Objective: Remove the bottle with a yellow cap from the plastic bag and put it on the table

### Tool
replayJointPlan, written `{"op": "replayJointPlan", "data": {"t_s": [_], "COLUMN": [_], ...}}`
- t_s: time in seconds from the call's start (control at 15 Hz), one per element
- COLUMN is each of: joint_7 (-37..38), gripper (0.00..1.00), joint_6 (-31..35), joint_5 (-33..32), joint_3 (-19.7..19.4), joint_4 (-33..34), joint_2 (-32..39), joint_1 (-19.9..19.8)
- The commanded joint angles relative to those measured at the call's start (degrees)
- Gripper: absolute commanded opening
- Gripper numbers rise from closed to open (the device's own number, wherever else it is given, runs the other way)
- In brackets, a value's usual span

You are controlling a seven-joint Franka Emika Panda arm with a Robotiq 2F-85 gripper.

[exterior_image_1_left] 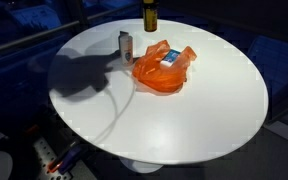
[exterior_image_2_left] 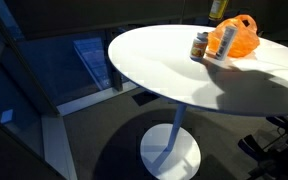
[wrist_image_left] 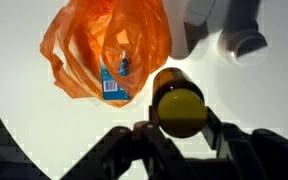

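Observation:
My gripper (wrist_image_left: 181,119) is shut on the dark bottle with a yellow cap (wrist_image_left: 179,104) and holds it by its sides, above the white table. The bottle also shows at the top edge in both exterior views (exterior_image_1_left: 149,16) (exterior_image_2_left: 216,8), lifted above the table. The orange plastic bag (wrist_image_left: 106,42) lies crumpled on the table, apart from the bottle, and shows in both exterior views (exterior_image_1_left: 162,68) (exterior_image_2_left: 242,36). A blue-labelled packet (wrist_image_left: 114,82) lies inside the bag.
The round white table (exterior_image_1_left: 214,110) stands on a single pedestal (exterior_image_2_left: 172,150). A small jar (exterior_image_1_left: 126,45) (exterior_image_2_left: 199,45) and a white bottle (exterior_image_2_left: 225,41) stand next to the bag; white containers (wrist_image_left: 234,25) show in the wrist view. Cables lie on the floor (exterior_image_1_left: 54,155).

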Motion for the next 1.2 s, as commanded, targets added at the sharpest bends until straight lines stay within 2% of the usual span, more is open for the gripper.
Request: {"op": "replayJointPlan", "data": {"t_s": [0.0,0.13,0.2,0.67,1.13], "joint_7": [-0.06,-0.07,-0.07,-0.87,-4.15], "gripper": [0.45,0.45,0.20,0.20,0.20], "joint_6": [-0.20,-0.20,-0.20,4.08,4.58], "joint_5": [0.06,0.07,0.07,-0.69,1.44], "joint_3": [-0.15,-0.15,-0.15,1.64,4.46], "joint_4": [0.18,0.19,0.20,-0.85,-0.93], "joint_2": [0.12,0.15,0.15,-0.22,-0.34], "joint_1": [0.11,0.10,0.10,2.57,4.79]}}
